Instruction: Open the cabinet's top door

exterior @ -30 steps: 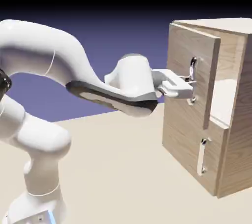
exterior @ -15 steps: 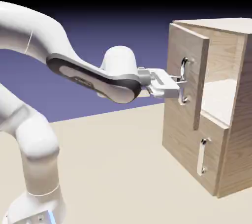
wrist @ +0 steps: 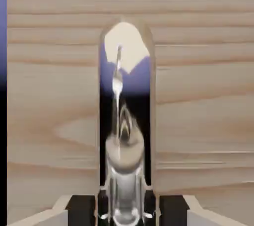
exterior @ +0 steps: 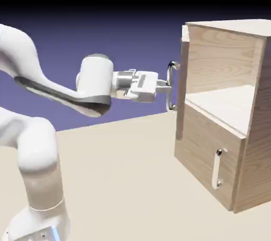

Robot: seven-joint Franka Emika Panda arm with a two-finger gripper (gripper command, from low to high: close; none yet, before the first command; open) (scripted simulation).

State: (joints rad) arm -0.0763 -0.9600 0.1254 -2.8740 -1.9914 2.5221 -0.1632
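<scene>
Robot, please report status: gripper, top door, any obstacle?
Gripper shut on top door's handle. Top door wide open, cabinet's upper compartment exposed. No obstacle seen in door's path.

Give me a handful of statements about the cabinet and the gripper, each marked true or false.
1. The cabinet's top door stands open. True.
2. The gripper is at the lower door's handle. False: it is at the top door's long vertical handle.
3. The lower wood panel stands wide open. False: it is closed.
4. The inside of the upper compartment can be seen. True.
5. The gripper's jaws are spread wide, well away from any handle. False: they are closed on the top door's handle.
6. The lower panel has a vertical handle of its own. True.
</scene>
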